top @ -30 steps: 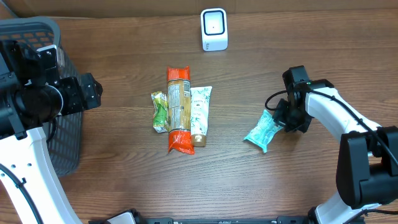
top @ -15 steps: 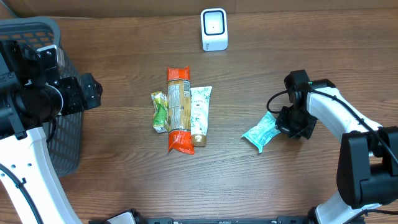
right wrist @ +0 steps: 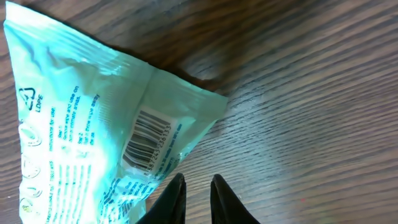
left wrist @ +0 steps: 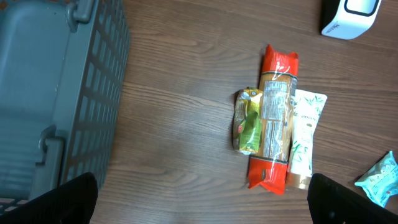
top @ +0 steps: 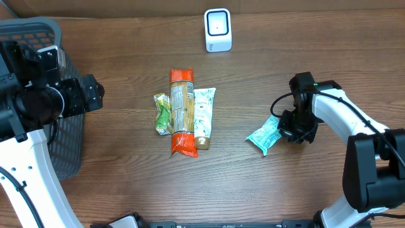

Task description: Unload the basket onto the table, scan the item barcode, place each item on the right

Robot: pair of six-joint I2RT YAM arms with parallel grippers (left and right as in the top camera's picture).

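A teal packet [top: 264, 135] lies flat on the wooden table at the right. In the right wrist view the teal packet [right wrist: 93, 124] shows its barcode [right wrist: 146, 138] facing up. My right gripper [top: 288, 130] sits at the packet's right end. Its fingertips [right wrist: 196, 180] stand a narrow gap apart with only bare wood between them; the left finger is just beside the packet's edge. The white scanner [top: 218, 30] stands at the back centre. My left gripper [left wrist: 202, 196] is wide open over bare table at the left, holding nothing.
An orange-ended pack [top: 181, 111], a green packet [top: 163, 114] and a white tube [top: 204, 117] lie side by side mid-table. A grey basket [top: 66, 149] stands at the left edge, beside the left arm.
The right gripper has dropped toward the table's front and its jaws have parted slightly. The teal packet has slid a little left and now lies free. The left arm is still.
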